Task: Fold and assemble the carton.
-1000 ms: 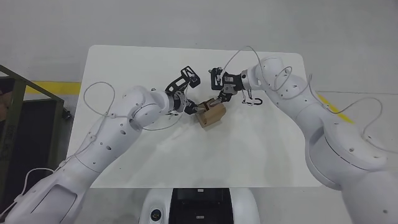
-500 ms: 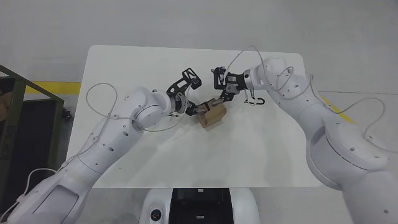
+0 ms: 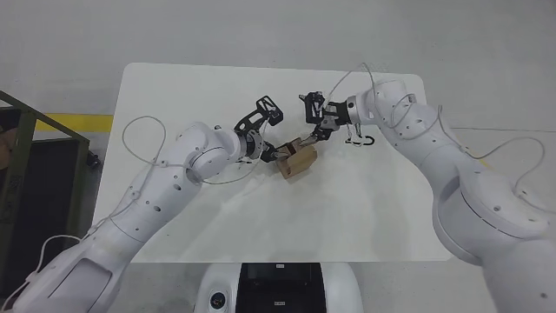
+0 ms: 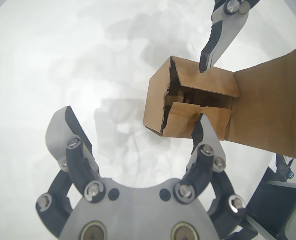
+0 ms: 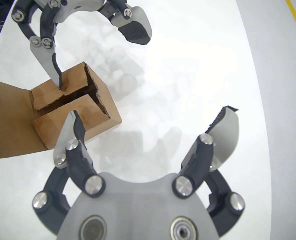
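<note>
The carton (image 3: 295, 158) is lying near the middle of the white table (image 3: 174, 226). Its end flaps are only partly folded in, leaving a dark gap between them. The left claw (image 3: 268, 129) is reaching in from its left side, spread wide. One fingertip (image 4: 200, 119) is pressing on one flap while the other is hanging over bare table. The right claw (image 3: 311, 120) is meeting it from the opposite side, also spread, with one fingertip (image 5: 74, 116) touching the facing flap. A large flap (image 4: 268, 111) is sticking out sideways. Off the table's left edge, a dark metal rack (image 3: 35, 156) is standing by a yellow floor stripe (image 3: 82, 122).
</note>
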